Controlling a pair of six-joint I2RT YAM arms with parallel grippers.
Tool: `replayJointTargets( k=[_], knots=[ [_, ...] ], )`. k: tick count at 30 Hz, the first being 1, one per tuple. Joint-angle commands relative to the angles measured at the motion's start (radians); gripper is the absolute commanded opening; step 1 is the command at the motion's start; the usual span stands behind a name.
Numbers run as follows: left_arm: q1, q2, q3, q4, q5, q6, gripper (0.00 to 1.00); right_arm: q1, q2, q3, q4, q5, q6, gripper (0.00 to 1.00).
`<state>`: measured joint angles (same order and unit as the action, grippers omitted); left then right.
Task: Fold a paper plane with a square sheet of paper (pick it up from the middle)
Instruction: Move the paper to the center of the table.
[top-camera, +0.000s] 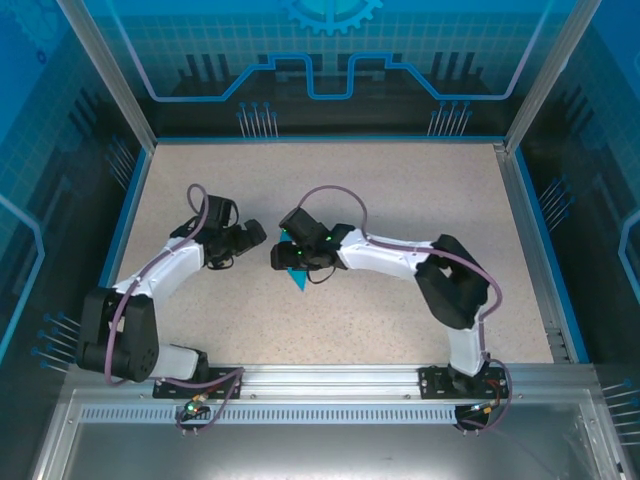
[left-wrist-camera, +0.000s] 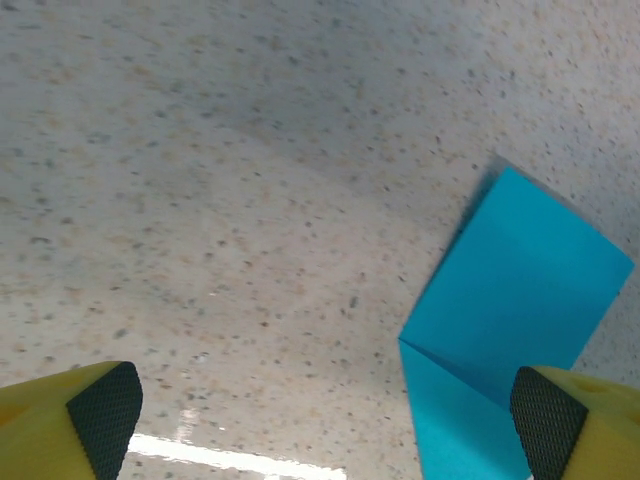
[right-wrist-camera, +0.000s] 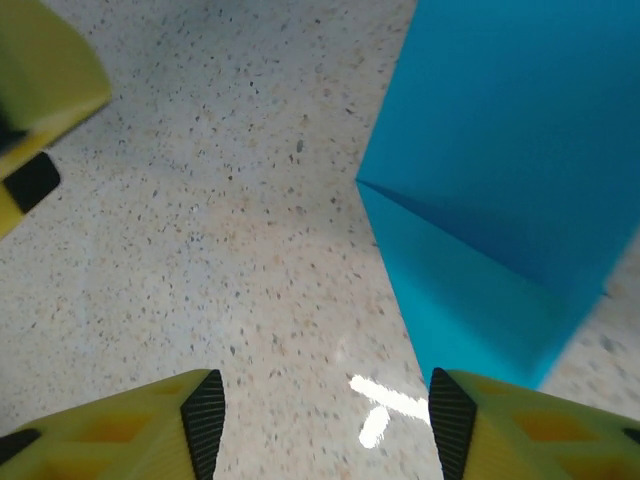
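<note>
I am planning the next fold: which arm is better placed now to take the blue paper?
Probably the right arm. Seen from above, the closing right pincer hangs over the blue paper, one fingertip at its edge. The left pincer, open, stands beside the paper, not over it.

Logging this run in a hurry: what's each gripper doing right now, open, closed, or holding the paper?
Left gripper: open, holding nothing.
Right gripper: closing, holding nothing; the blue paper is not gripped.
</note>
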<state>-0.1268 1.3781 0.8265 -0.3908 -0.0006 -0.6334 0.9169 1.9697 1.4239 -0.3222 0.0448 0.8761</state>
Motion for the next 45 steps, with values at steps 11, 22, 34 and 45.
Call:
replayJointTargets(
  k=[11, 22, 34, 45],
  knots=[
    [0.064, -0.025, -0.029, 0.016, 0.042, -0.01, 0.99, -0.018, 0.161, 0.091, -0.123, -0.068, -0.127, 0.56],
    [0.064, -0.026, -0.014, 0.015, 0.087, 0.014, 0.98, -0.126, 0.031, -0.138, -0.281, -0.25, -0.608, 0.57],
    [0.052, -0.017, -0.041, 0.084, 0.236, 0.01, 0.99, -0.151, -0.269, -0.281, -0.035, -0.185, -0.319, 0.61],
    [-0.005, -0.01, -0.065, 0.153, 0.33, -0.02, 0.99, -0.153, -0.237, -0.38, 0.14, -0.128, -0.09, 0.58]
  ],
)
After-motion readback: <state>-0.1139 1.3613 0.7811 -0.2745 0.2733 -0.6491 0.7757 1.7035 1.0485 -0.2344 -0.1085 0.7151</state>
